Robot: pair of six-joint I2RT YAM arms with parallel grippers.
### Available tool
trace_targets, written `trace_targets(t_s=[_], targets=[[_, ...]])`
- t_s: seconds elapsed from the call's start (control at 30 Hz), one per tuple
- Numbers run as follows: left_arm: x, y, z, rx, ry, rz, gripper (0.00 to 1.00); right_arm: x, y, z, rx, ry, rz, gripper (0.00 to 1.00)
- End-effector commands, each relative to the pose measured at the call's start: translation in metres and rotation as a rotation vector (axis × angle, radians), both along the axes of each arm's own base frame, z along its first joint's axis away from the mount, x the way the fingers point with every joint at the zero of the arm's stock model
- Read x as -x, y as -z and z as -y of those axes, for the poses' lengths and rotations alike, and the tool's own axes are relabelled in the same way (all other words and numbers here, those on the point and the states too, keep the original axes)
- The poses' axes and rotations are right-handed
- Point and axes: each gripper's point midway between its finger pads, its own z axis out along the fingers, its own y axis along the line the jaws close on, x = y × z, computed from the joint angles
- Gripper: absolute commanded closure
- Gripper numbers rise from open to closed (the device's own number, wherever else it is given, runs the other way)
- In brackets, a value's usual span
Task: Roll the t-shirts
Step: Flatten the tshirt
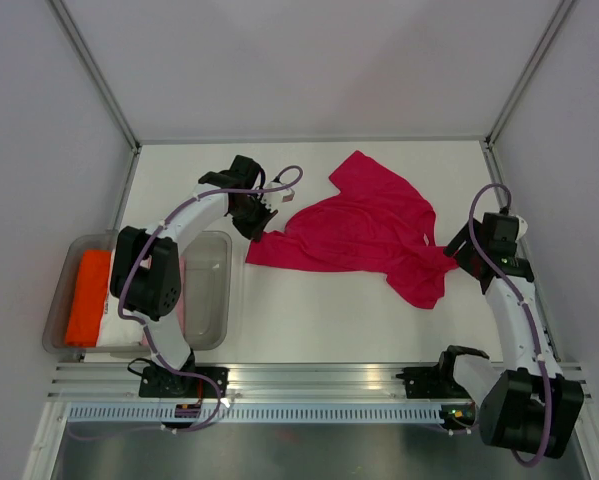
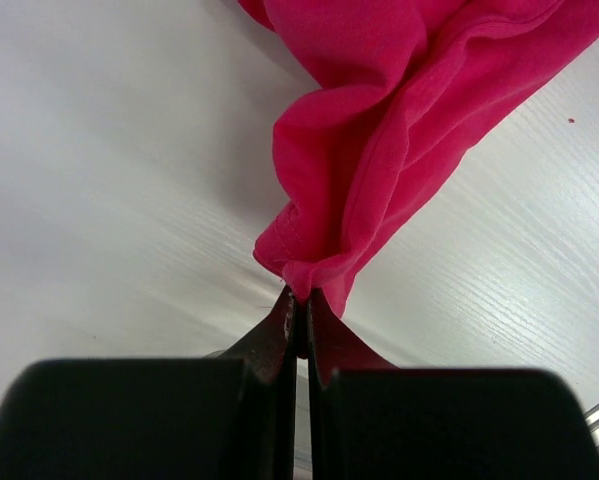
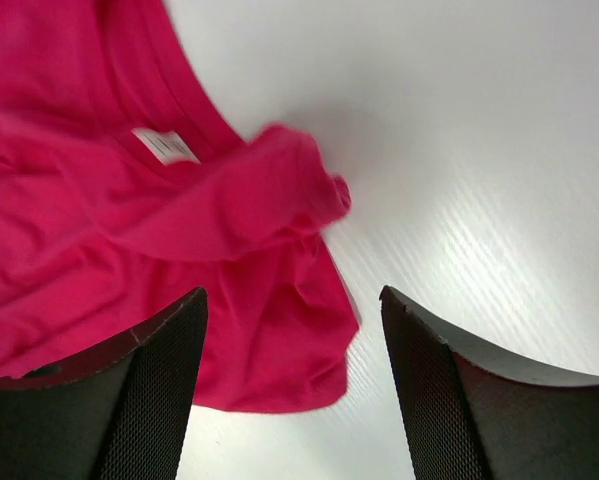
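A deep magenta-red t-shirt (image 1: pixel 364 232) lies crumpled and spread across the middle of the white table. My left gripper (image 1: pixel 260 232) is shut on the shirt's left corner; in the left wrist view the cloth (image 2: pixel 379 150) bunches out from between the closed fingertips (image 2: pixel 301 305). My right gripper (image 1: pixel 463 252) is open just right of the shirt's right side. In the right wrist view its fingers straddle a sleeve edge (image 3: pixel 269 340), with the white neck label (image 3: pixel 165 146) showing. An orange t-shirt (image 1: pixel 87 296) lies in the bin at left, with pale cloth (image 1: pixel 114 312) beside it.
A clear plastic bin (image 1: pixel 211 300) stands at the table's left edge by the left arm's base. White walls with metal posts enclose the table on three sides. An aluminium rail (image 1: pixel 309 378) runs along the near edge.
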Motion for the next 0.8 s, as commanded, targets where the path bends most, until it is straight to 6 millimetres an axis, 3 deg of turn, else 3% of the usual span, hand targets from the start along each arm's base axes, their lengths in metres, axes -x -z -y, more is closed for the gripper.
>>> trace_targets(t_s=[0.0,0.1,0.23,0.33,0.37,0.43,0.47,0.57,0.6,0.7,0.73,0.77], targets=[[-0.001,-0.024,0.013,0.076,-0.013,0.036,0.98,0.019,0.047,-0.014,-0.034,-0.012,-0.151,0.24],[-0.001,-0.025,0.014,0.086,-0.012,0.035,0.98,0.016,0.074,-0.032,-0.042,-0.067,-0.219,0.24],[-0.003,-0.030,0.016,0.092,-0.015,0.047,0.98,0.020,0.117,-0.042,-0.068,-0.090,-0.313,0.27],[-0.003,-0.035,0.015,0.095,-0.016,0.062,0.98,0.019,0.126,-0.046,-0.088,-0.102,-0.310,0.57],[-0.003,-0.037,0.015,0.094,-0.018,0.067,0.98,0.019,0.125,-0.045,-0.083,-0.101,-0.306,0.78],[-0.003,-0.045,0.014,0.100,-0.023,0.088,0.98,0.016,0.119,-0.037,-0.046,-0.079,-0.297,1.00],[-0.004,-0.050,0.013,0.105,-0.028,0.102,0.98,0.014,0.114,-0.034,-0.029,-0.077,-0.291,1.00],[-0.003,-0.072,0.012,0.123,-0.035,0.159,0.98,-0.002,0.077,-0.028,0.008,-0.078,-0.214,1.00],[-0.005,-0.081,0.011,0.123,-0.040,0.184,0.98,-0.016,0.050,-0.026,0.024,-0.078,-0.152,1.00],[-0.006,-0.117,0.006,0.138,-0.056,0.282,0.98,-0.022,-0.012,-0.018,0.080,-0.060,-0.039,1.00],[-0.005,-0.127,0.003,0.141,-0.061,0.306,0.98,-0.026,-0.056,-0.015,0.096,-0.053,0.044,1.00],[-0.005,-0.150,0.001,0.153,-0.063,0.363,0.98,-0.026,-0.079,-0.013,0.110,-0.051,0.084,1.00]])
